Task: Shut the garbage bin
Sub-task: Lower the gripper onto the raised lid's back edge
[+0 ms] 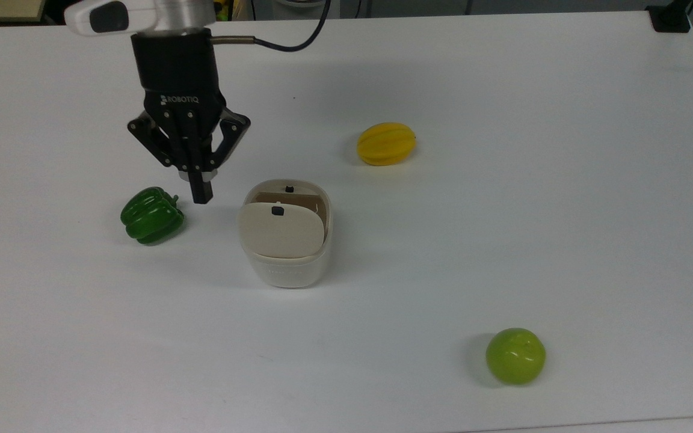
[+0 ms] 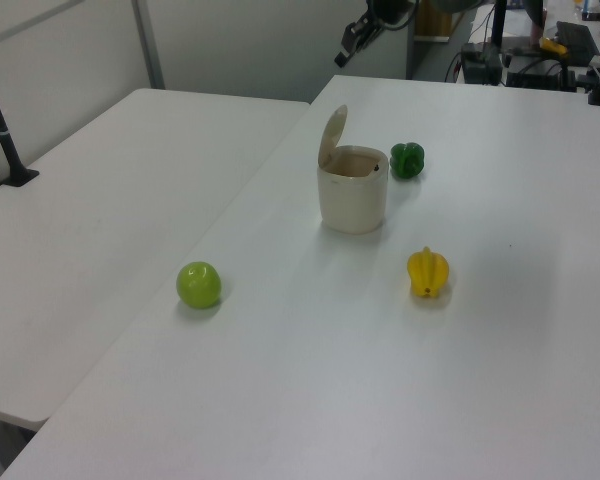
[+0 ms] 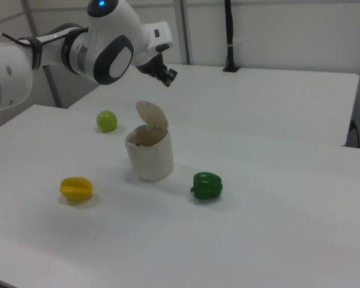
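A: how are the cams placed here?

B: top view sits high, tilted down at the white table [image 1: 503, 240], pretty near. left view looks along the table from farther back, toward a cluttered far end. right view is lower, facing roughly the other way.

A: overlap?

B: all three catch the garbage bin [image 1: 286, 240] [image 2: 352, 188] [image 3: 149, 150], in the middle.
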